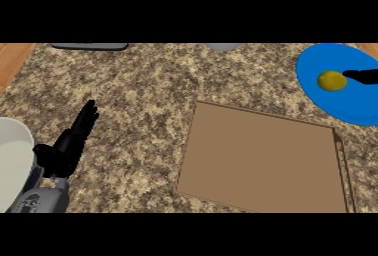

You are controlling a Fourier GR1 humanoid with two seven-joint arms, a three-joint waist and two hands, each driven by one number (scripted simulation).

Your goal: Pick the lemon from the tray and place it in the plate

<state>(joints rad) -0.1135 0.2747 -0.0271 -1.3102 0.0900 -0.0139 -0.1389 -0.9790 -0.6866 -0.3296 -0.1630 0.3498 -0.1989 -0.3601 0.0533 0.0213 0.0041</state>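
Near done: lemon [332, 81] on blue plate [347, 107], off tray [258, 160]. Right hand [363, 76] beside it, grip cannot be told; left hand [70, 145] open, resting. Likely only withdrawal left.

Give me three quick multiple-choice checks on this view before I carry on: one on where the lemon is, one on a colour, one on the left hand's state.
1. Where does the lemon lie?
A. on the brown tray
B. on the plate
C. in the left hand

2. What colour is the plate?
A. white
B. red
C. blue

3. How is the left hand?
A. open, fingers straight
B. curled round the lemon
C. pinching the tray's edge

Answers:
1 B: the yellow lemon sits on the plate at the upper right, off the brown tray.
2 C: the plate under the lemon is plainly blue.
3 A: the left hand's fingers stretch out straight over the counter at the left and hold nothing.
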